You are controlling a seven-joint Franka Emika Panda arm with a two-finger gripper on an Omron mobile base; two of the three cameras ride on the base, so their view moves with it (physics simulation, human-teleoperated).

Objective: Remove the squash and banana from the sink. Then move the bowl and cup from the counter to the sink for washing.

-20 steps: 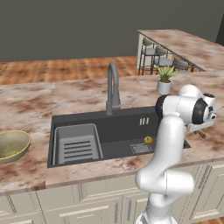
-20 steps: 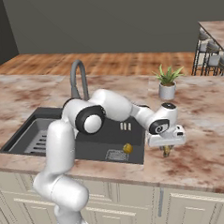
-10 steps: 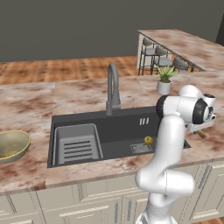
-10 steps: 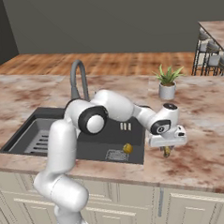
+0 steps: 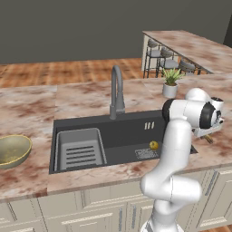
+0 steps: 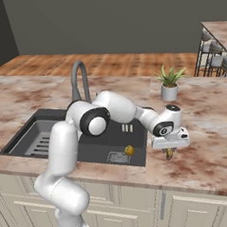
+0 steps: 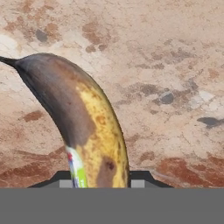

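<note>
Nothing has moved since the earlier frames: arm and gripper (image 6: 169, 152) hang over the marble counter (image 6: 203, 152) right of the sink (image 6: 45, 126), jaws clamped on the banana (image 7: 81, 127). Its long axis runs crosswise to the jaws, parallel to the counter. Squash (image 6: 129, 150) sits in the sink.

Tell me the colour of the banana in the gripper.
Yellow with a large dark brown patch; the banana shows best in the hand view.

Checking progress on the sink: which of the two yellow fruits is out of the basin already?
The banana, long and curved, held in the hand over the counter right of the sink. The round squash sits in the basin.
</note>
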